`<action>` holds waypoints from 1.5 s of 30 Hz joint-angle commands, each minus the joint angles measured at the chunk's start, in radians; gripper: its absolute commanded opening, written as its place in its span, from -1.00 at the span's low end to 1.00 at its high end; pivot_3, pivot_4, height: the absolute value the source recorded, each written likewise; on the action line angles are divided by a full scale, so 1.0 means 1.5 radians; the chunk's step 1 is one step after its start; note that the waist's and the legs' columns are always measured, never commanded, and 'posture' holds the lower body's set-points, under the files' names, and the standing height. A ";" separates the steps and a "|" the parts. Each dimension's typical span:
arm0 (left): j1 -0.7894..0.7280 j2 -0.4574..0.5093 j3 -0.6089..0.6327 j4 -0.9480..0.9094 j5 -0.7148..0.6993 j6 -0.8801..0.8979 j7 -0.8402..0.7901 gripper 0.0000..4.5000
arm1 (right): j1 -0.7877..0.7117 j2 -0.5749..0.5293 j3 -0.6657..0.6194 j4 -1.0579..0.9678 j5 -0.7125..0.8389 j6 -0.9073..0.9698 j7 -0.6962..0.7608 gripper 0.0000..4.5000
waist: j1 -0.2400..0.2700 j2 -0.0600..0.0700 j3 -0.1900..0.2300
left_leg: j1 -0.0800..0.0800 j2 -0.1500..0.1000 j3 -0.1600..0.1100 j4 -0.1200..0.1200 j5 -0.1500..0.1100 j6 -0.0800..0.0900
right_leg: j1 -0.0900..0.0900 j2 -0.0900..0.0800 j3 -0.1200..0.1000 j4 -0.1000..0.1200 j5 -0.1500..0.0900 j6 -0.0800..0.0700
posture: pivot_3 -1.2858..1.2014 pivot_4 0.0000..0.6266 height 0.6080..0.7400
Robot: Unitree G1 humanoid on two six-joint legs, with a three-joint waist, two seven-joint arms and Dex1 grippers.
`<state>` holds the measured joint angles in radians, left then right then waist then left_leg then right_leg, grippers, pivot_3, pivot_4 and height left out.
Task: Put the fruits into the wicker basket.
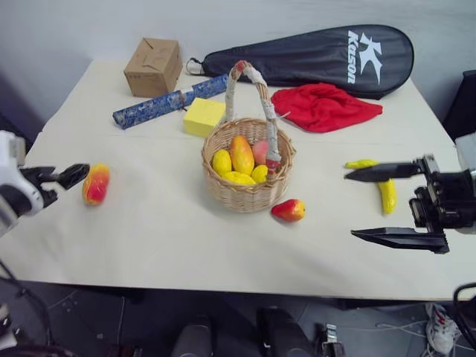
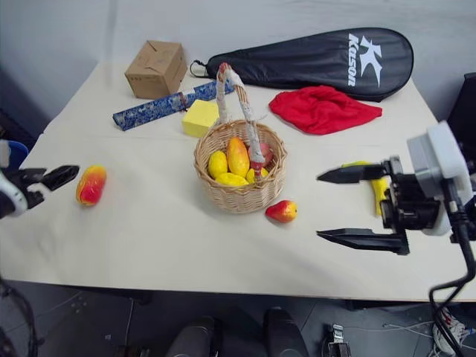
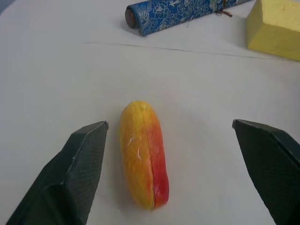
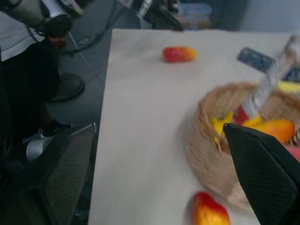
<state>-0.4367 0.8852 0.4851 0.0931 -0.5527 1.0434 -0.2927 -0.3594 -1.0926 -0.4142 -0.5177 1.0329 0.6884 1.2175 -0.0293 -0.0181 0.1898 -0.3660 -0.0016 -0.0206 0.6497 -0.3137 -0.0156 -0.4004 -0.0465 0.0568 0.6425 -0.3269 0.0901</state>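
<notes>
Counting progress: you are looking at a job that I judge to be more than half done, with three fruits waiting outside.
Wicker basket (image 1: 248,186): it is standing near the middle of the tabletop (image 1: 149,245), upright, its wrapped handle arching over the load.
Already in: you are seeing several yellow lemons (image 1: 222,161), an orange mango (image 1: 242,153) and a pinkish fruit sitting inside the rim.
Left to do, one: the red-and-yellow mango (image 1: 96,183) is lying on its side close to the tabletop's left edge, well apart from the basket.
Left to do, two: the small red-orange fruit (image 1: 288,210) is resting just beside the basket's base, on the side toward the near edge.
Left to do, three: the banana (image 1: 381,187) is lying toward the right edge.
Left claw (image 1: 68,178): it is gaping wide and carrying nothing, its tips lining up on the mango without touching it.
Right claw (image 1: 383,204): it is spread wide and empty, hovering above the tabletop between banana and basket.
Not yours: the yellow sponge block (image 1: 204,116), cardboard box (image 1: 152,67) and red cloth (image 1: 323,105) are staying put near the far edge.
</notes>
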 commanded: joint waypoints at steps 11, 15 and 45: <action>-0.191 -0.025 -0.158 0.327 0.143 -0.145 -0.068 0.99 | -0.104 0.046 0.056 0.027 -0.034 -0.027 -0.095 1.00 | 0.015 -0.002 -0.001 | -0.022 -0.001 0.001 0.011 0.002 -0.003 | -0.021 0.000 0.000 0.010 0.000 0.001 | 0.03 -0.52 1.00; -0.219 -0.031 -0.176 0.397 0.166 -0.157 -0.084 0.72 | -0.108 0.046 0.054 0.026 -0.034 -0.024 -0.103 1.00 | 0.017 -0.002 -0.001 | -0.022 -0.001 0.002 0.013 0.002 -0.002 | -0.021 0.000 0.000 0.010 0.001 0.001 | 0.03 -0.52 1.00; -0.591 -0.258 -0.512 0.297 0.149 -0.113 -0.419 0.25 | 0.049 0.083 -0.021 0.013 -0.111 -0.056 -0.198 1.00 | 0.007 -0.004 -0.001 | -0.022 -0.002 0.004 0.020 0.002 0.000 | -0.021 0.003 0.001 0.014 0.003 0.005 | 0.03 -0.52 1.00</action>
<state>-1.2672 0.4987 -0.2966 0.5159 -0.3644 0.9405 -0.9042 -0.2903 -0.9755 -0.4047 -0.4694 0.8701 0.6265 0.9346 -0.0194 -0.0241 0.1884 -0.3991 -0.0043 -0.0146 0.6798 -0.3104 -0.0156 -0.4321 -0.0423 0.0587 0.6628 -0.3226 0.0977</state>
